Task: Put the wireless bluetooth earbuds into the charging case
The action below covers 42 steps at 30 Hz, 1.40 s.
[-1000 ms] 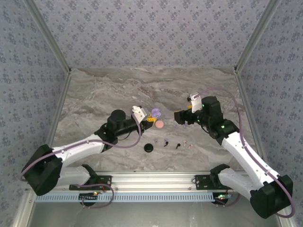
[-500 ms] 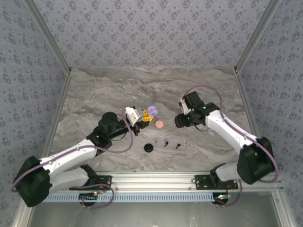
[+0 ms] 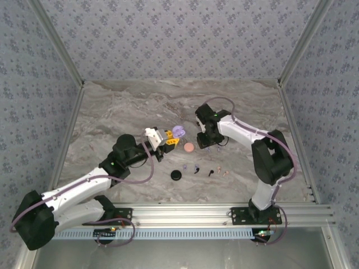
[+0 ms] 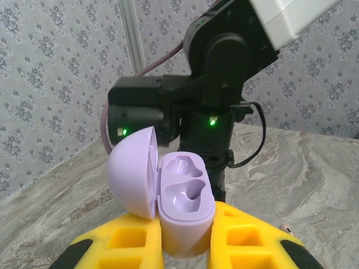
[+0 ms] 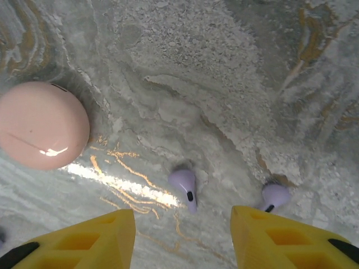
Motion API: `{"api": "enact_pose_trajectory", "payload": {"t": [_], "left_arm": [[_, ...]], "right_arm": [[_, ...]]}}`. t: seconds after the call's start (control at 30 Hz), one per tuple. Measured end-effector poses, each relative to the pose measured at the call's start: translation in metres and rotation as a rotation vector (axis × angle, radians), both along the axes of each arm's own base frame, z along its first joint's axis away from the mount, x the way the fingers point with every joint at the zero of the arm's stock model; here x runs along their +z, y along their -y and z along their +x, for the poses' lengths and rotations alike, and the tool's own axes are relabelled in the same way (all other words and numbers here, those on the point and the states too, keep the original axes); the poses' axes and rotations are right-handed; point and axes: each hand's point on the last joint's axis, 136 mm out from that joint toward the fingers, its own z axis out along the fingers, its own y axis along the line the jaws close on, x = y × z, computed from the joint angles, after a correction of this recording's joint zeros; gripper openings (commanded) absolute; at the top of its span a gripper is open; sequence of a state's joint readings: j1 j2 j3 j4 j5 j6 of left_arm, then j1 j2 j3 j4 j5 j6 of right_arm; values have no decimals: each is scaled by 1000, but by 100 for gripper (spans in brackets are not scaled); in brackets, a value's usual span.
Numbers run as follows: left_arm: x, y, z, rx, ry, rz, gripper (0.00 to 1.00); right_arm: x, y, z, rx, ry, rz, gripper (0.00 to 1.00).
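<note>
The lilac charging case point(image 4: 185, 196) stands upright with its lid point(image 4: 132, 171) swung open and both wells bare. My left gripper point(image 4: 185, 249) is shut on its base, and from above the case point(image 3: 178, 132) is held over the table's middle. My right gripper point(image 5: 184, 221) points down at the marble, open. A lilac earbud point(image 5: 184, 188) lies on the table between its yellow fingers point(image 5: 101, 238), touching neither. A second lilac earbud point(image 5: 274, 196) lies just beyond the right finger. From above, my right gripper point(image 3: 205, 138) hangs just right of the case.
A pink round disc point(image 5: 42, 124) lies left of the right gripper, seen from above as the pink disc point(image 3: 190, 147). A black disc point(image 3: 177, 175) and several small buds point(image 3: 211, 172) sit nearer the front. The right arm point(image 4: 224, 73) looms close behind the held case.
My right arm swung left and came down over the lilac earbuds, its jaws narrowing. My left gripper drew back a little to the left, still holding the open case.
</note>
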<state>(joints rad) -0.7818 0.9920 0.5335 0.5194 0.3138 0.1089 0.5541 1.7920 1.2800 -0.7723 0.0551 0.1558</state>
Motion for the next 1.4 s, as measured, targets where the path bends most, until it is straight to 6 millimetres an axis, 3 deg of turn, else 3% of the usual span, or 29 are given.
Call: {"api": "enact_pose_trajectory", "payload": {"t": [0.53,0.97,1.4], "left_arm": [[-4,-1,-1,0,-7,16,0],[-5,-1,-1,0,-11,20,0],[-6,-1,-1,0,-12,21,0]], "right_arm": [[-41,2,-2,23,-115,-84,38],[-41,1,-2,28,-122,-85,27],[-42,2,-7,31,-144,-91,26]]}}
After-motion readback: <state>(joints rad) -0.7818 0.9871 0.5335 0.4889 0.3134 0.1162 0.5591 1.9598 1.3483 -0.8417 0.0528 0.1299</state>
